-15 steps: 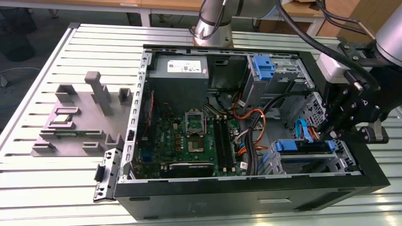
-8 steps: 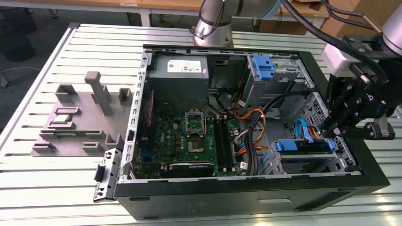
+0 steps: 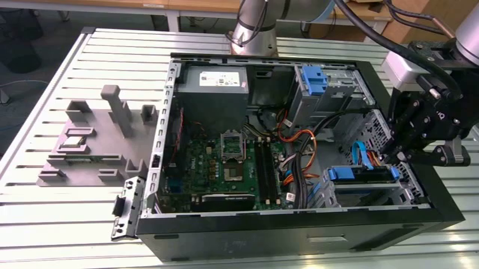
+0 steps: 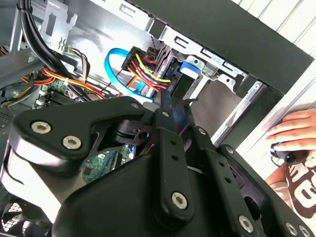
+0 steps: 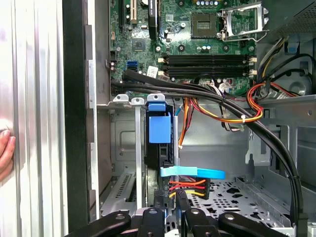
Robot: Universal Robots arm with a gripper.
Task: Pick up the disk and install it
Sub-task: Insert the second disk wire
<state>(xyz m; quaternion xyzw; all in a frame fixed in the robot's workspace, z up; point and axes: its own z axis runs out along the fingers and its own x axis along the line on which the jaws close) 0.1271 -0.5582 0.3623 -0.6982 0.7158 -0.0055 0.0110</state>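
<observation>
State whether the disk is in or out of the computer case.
In: the disk sits in its bay inside the case, with cables plugged.

From the exterior view we look down on the whole open computer case [image 3: 299, 224]; both wrist views sit close inside, sharing its drive bay [image 5: 159, 143] [image 4: 190, 74].

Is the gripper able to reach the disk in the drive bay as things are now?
Probably yes. In the exterior view the gripper hangs directly at the disk, which sits on edge in its bay. The orange and black cables lie toward the motherboard, not between them. Whether the fingers already touch it is unclear.
</observation>
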